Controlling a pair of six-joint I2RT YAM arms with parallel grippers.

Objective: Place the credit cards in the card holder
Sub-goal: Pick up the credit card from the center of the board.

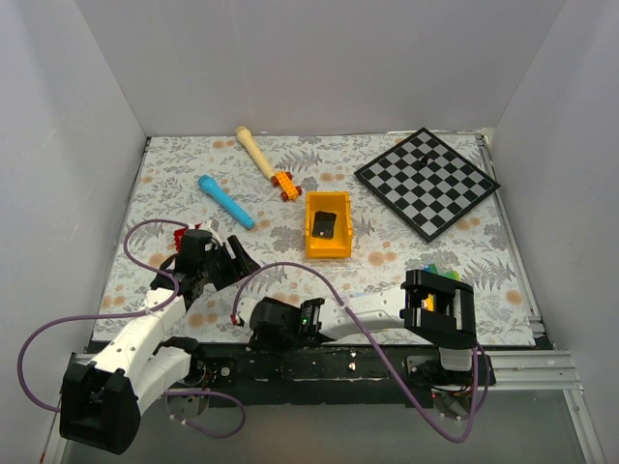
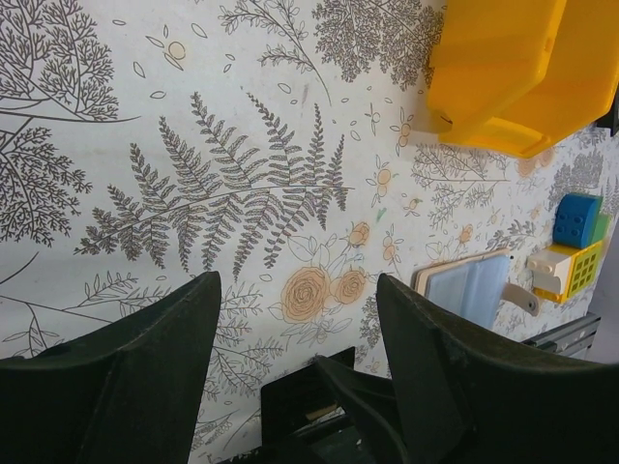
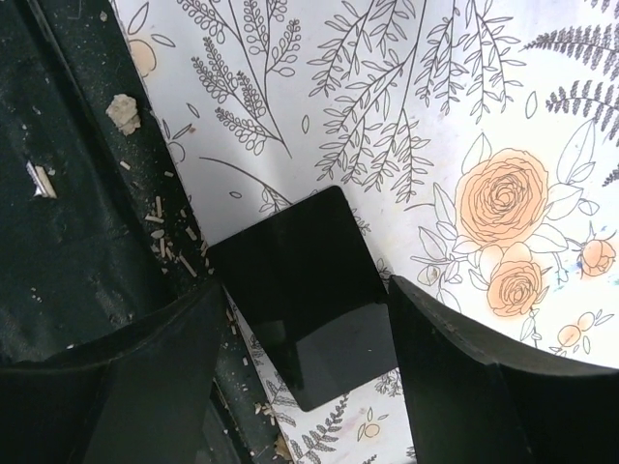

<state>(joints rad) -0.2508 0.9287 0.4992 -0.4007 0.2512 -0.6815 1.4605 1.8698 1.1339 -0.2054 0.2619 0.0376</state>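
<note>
- card holder [image 2: 462, 286]: tan-beige, pale blue-grey lining facing up, snap tab sticking out, flat on floral mat [image 2: 242, 145]
- black card [image 3: 308, 290]: glossy, flat, overhanging mat's edge
- red object [image 1: 179, 235]: left side, partly hidden

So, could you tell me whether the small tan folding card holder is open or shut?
Open: the card holder shows its pale blue-grey lining, and its snap tab sticks out unfastened.

No legible text, labels, brands, numbers or signs anywhere.
</note>
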